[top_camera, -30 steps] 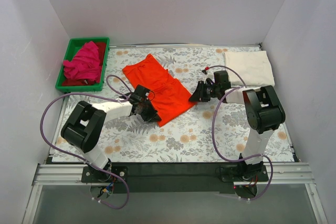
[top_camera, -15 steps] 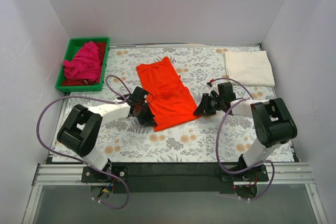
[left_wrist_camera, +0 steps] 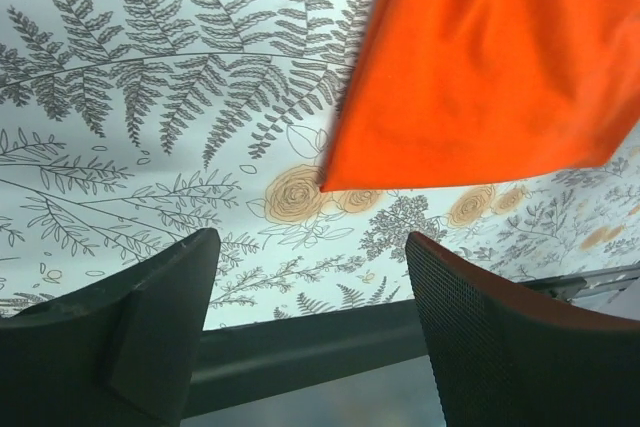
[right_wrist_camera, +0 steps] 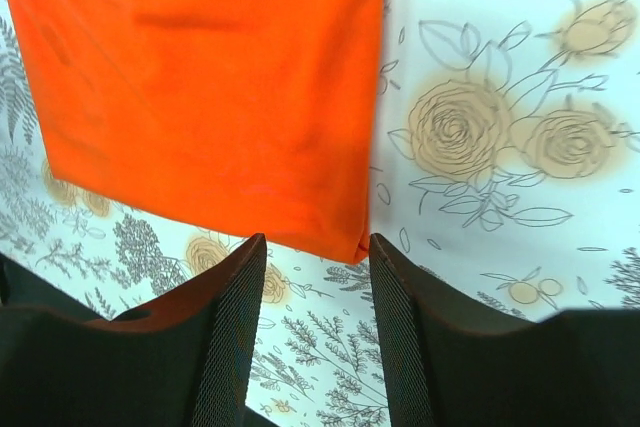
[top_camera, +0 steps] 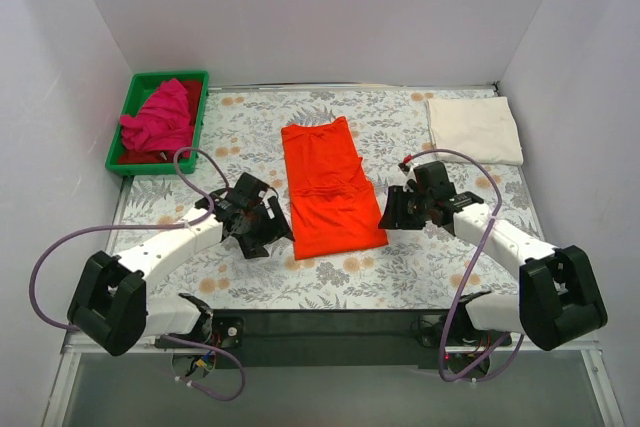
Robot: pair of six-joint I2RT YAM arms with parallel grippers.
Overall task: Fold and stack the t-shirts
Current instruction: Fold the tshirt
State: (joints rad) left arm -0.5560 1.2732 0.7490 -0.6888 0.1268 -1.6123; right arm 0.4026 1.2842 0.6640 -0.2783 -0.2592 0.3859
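Observation:
An orange-red t-shirt (top_camera: 328, 190) lies flat as a long folded strip in the middle of the floral cloth. Its near corner shows in the left wrist view (left_wrist_camera: 490, 67) and the right wrist view (right_wrist_camera: 210, 87). My left gripper (top_camera: 276, 228) stands open just left of the strip's near end, nothing between its fingers (left_wrist_camera: 150, 327). On the other side, the right gripper (top_camera: 388, 216) is open beside the near right corner, its fingers (right_wrist_camera: 225, 337) clear of the fabric. A folded cream-white t-shirt (top_camera: 474, 129) rests at the back right. A magenta-pink t-shirt (top_camera: 160, 120) is bunched in the tray.
The green tray (top_camera: 196, 117) sits at the back left corner. White walls close in the grey floral cloth (top_camera: 420, 267) on three sides. A black rail (top_camera: 330, 322) runs along the near edge, and purple cables loop off both arms.
Both grippers drew the orange-red shirt toward the near edge and straightened it, then opened and let go. Both arms now stretch lower and wider.

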